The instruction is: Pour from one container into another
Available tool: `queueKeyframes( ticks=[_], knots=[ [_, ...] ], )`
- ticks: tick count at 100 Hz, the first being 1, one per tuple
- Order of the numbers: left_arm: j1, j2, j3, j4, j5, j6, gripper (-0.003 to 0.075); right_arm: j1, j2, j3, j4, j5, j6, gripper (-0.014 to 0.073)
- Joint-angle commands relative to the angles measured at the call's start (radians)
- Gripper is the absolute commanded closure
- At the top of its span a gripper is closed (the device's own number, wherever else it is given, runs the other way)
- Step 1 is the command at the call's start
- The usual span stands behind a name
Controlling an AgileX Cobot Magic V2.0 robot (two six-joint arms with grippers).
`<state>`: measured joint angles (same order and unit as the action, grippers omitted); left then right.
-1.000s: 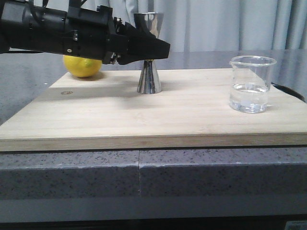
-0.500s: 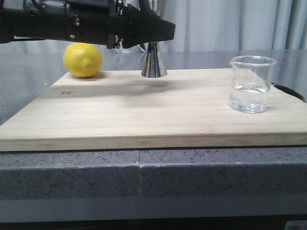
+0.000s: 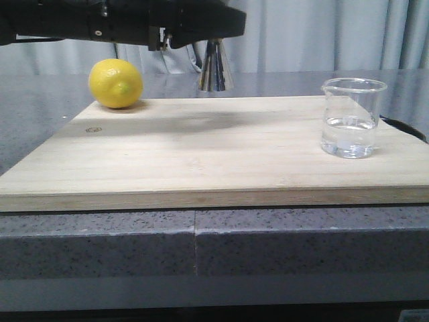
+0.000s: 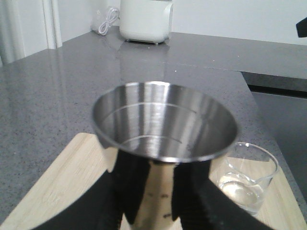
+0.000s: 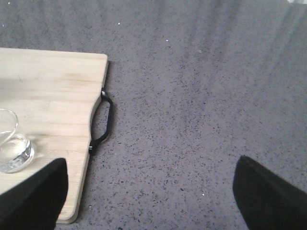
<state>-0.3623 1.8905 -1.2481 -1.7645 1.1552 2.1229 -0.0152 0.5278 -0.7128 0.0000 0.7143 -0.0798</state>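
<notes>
In the front view, the left gripper point(image 3: 213, 30) is holding the jigger point(image 3: 214, 67) clear above the cutting board point(image 3: 201, 161), jaws clamping its narrow waist so that the vessel is hanging upright with its lower cone free. The beaker point(image 3: 350, 117), holding a shallow layer of clear liquid, is standing on the board's right side, well apart from the jigger; judging from the task, the two vessels are needing to be brought together before any pouring. A lemon point(image 3: 116, 83) is resting at the board's far left, just beside the arm's line but not between the vessels. In the left wrist view, the jaws are gripping the jigger point(image 4: 163, 143) below its open upper cup, which is appearing empty, with the beaker point(image 4: 245, 177) sitting beyond and below. In the right wrist view, the right gripper point(image 5: 148, 191) is hovering over the grey table point(image 5: 201, 96) beside the board's dark handle point(image 5: 104, 120), jaws spread wide and holding nothing, the beaker point(image 5: 12, 143) lying near one fingertip point(image 5: 33, 194).
</notes>
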Motion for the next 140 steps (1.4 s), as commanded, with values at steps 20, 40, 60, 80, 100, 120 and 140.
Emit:
queueKeyframes(
  ticks=[20,40,60,80,100,120,140],
  knots=[
    [-0.011,-0.077,-0.032,-0.087,0.118,-0.011,0.0504,0.216,0.115,-0.116,0.089,-0.029,-0.141,-0.0038],
    [-0.011,-0.077,-0.032,-0.087,0.117,-0.011,0.0504,0.354,0.166,-0.115,0.097,-0.022,-0.138,-0.0038],
    [-0.011,-0.076,-0.032,-0.087,0.116,-0.011,0.0504,0.356,0.177,-0.038,0.185,-0.165,-0.14,-0.0038],
    [-0.011,-0.076,-0.032,-0.087,0.116,-0.011,0.0504,0.356,0.177,0.084,0.209,-0.303,-0.14,-0.0038],
    [-0.011,-0.076,-0.032,-0.087,0.115,-0.011,0.0504,0.362,0.177,0.243,0.281,-0.53,-0.14,-0.0038],
    [-0.011,-0.076,-0.032,-0.087,0.115,-0.011,0.0504,0.43,0.184,0.359,0.306,-0.749,-0.14,-0.0038],
    [-0.011,-0.076,-0.032,-0.087,0.115,-0.011,0.0504,0.476,0.24,0.404,0.306,-0.841,-0.14,-0.0038]
  ],
)
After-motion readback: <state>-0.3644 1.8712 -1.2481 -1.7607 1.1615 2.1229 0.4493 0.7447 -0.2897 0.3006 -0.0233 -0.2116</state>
